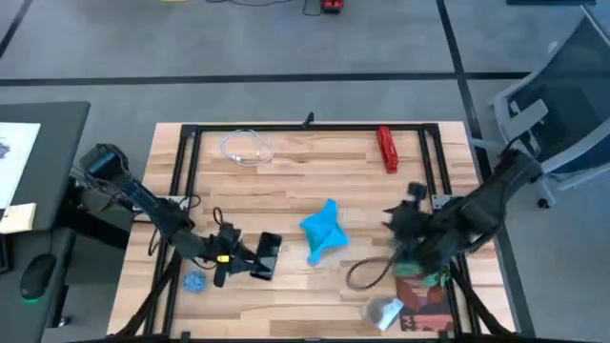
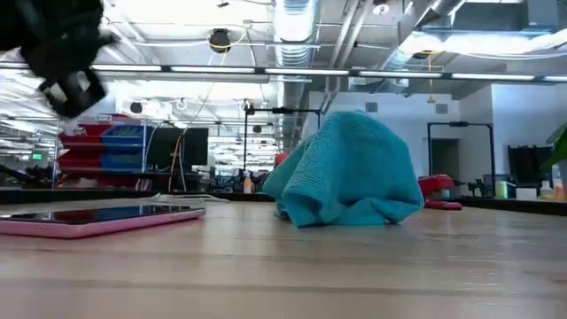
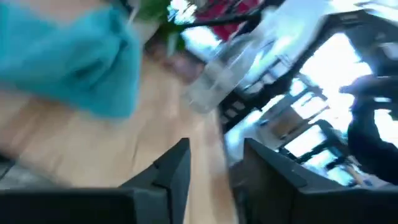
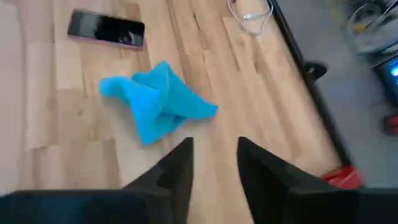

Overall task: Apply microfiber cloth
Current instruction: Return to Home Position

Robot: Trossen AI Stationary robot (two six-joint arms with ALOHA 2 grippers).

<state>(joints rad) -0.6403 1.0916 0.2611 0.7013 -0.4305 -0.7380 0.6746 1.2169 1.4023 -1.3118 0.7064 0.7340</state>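
Past my left fingers (image 3: pixel 177 165) everything smears: the microfiber cloth (image 3: pixel 68 62) runs off the picture's edge and a clear bottle (image 3: pixel 214 78) is only a pale streak. In the low view the phone (image 2: pixel 97 217) is cut at the side. A red thing (image 4: pixel 341 177) is clipped by an edge, unnameable.

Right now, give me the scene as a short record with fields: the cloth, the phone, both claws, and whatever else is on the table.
Microfiber cloth: crumpled heap mid-table, held by neither claw
Smartphone: flat, screen up, pink case, apart from the cloth, on the left arm's side
Left claw: open, empty, near the smartphone
Right claw: open, empty, above the table on the cloth's other side
Also on table: white cable, red object, clear bottle, small blue disc
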